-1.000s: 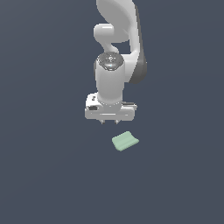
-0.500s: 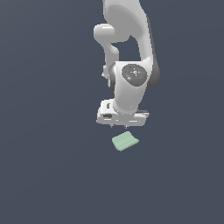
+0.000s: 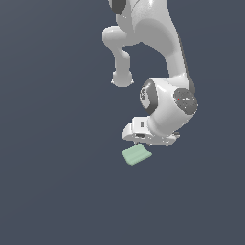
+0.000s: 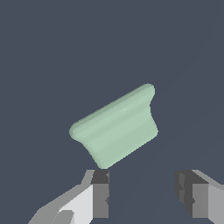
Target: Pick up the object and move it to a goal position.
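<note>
In the exterior view, I see the arm [image 3: 162, 62] has swung over toward that view's right and dropped since a second ago, when the hand stood upright above the block with a clear gap. Half a second ago the wrist was already tilting; now the gripper [image 3: 143, 139] sits just above the block [image 3: 137, 155], nearly touching its upper edge. The block itself has not moved: it lies flat on the grey floor [image 3: 57, 191], below the hand and slightly toward the view's left. I read this as the approach closing in, with the grasp not yet made. From here I cannot make out the fingers, so this view does not tell me how the jaws stand.

In the wrist view, the jaws are spread wide and hold nothing. One fingertip [image 4: 100, 192] lies just beside the block's near corner; the other sits well clear of it. The block [image 4: 116, 127] lies ahead of the gap rather than inside it, and it sits skewed to the line between the fingers. It looks pale mint green, flat, with rounded flared rims along two edges and a shallow hollow between them. I judge the hand still needs to shift forward and turn to straddle it before closing.
</note>
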You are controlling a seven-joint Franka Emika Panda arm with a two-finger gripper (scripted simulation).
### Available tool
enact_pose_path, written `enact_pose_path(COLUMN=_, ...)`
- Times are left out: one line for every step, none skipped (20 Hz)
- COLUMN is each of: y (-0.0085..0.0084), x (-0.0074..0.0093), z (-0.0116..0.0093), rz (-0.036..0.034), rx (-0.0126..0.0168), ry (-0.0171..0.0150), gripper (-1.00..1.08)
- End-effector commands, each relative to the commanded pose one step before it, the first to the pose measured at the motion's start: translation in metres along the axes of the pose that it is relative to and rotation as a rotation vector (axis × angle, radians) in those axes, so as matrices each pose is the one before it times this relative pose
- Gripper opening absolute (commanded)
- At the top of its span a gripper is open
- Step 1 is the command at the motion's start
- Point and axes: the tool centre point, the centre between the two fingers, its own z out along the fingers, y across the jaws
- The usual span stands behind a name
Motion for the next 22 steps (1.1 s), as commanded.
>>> enact_pose_path(y=-0.01315, x=0.0023, z=0.00206, rz=0.01643, rx=-0.03969, ry=-0.00821, gripper=0.28)
enact_pose_path(y=-0.00498, x=0.00084, z=0.00053, rz=0.00764, rx=-0.01532, ry=-0.00199, gripper=0.28)
enact_pose_path(y=-0.00483, x=0.00081, z=0.00042, rz=0.00831, rx=-0.01527, ry=-0.00138, gripper=0.28)
enact_pose_path(y=-0.00467, x=0.00078, z=0.00031, rz=0.009, rx=-0.01522, ry=-0.00081, gripper=0.28)
enact_pose_path(y=-0.00451, x=0.00076, z=0.00022, rz=0.00969, rx=-0.01514, ry=-0.00025, gripper=0.28)
enact_pose_path(y=-0.00435, x=0.00073, z=0.00013, rz=0.01041, rx=-0.01506, ry=0.00028, gripper=0.28)
enact_pose_path(y=-0.00419, x=0.00071, z=0.00004, rz=0.01111, rx=-0.01492, ry=0.00079, gripper=0.28)
enact_pose_path(y=-0.00403, x=0.00069, z=-0.00004, rz=0.01183, rx=-0.01478, ry=0.00127, gripper=0.28)
enact_pose_path(y=-0.00386, x=0.00067, z=-0.0001, rz=0.01256, rx=-0.01463, ry=0.00172, gripper=0.28)
enact_pose_path(y=-0.0037, x=0.00065, z=-0.00016, rz=0.01327, rx=-0.01445, ry=0.00215, gripper=0.28)
enact_pose_path(y=-0.00353, x=0.00063, z=-0.00021, rz=0.01401, rx=-0.01428, ry=0.00254, gripper=0.28)
enact_pose_path(y=-0.00336, x=0.00062, z=-0.00025, rz=0.01474, rx=-0.01409, ry=0.0029, gripper=0.28)
enact_pose_path(y=-0.00319, x=0.0006, z=-0.00028, rz=0.01547, rx=-0.01389, ry=0.00323, gripper=0.28)
enact_pose_path(y=-0.00302, x=0.00059, z=-0.0003, rz=0.01621, rx=-0.01369, ry=0.00353, gripper=0.28)
enact_pose_path(y=-0.00285, x=0.00058, z=-0.00032, rz=0.01695, rx=-0.01349, ry=0.00379, gripper=0.28)
enact_pose_path(y=-0.00268, x=0.00057, z=-0.00032, rz=0.01766, rx=-0.01328, ry=0.00402, gripper=0.28)
enact_pose_path(y=-0.0025, x=0.00056, z=-0.00031, rz=0.01841, rx=-0.01309, ry=0.00422, gripper=0.28)
enact_pose_path(y=-0.00234, x=0.00056, z=-0.00029, rz=0.01912, rx=-0.01288, ry=0.00438, gripper=0.28)
enact_pose_path(y=-0.00217, x=0.00056, z=-0.00026, rz=0.01984, rx=-0.0127, ry=0.00452, gripper=0.28)
enact_pose_path(y=-0.002, x=0.00055, z=-0.00022, rz=0.02055, rx=-0.01252, ry=0.00462, gripper=0.28)
enact_pose_path(y=-0.00183, x=0.00056, z=-0.00017, rz=0.02125, rx=-0.01235, ry=0.0047, gripper=0.28)
enact_pose_path(y=-0.00166, x=0.00056, z=-0.00011, rz=0.02195, rx=-0.0122, ry=0.00474, gripper=0.28)
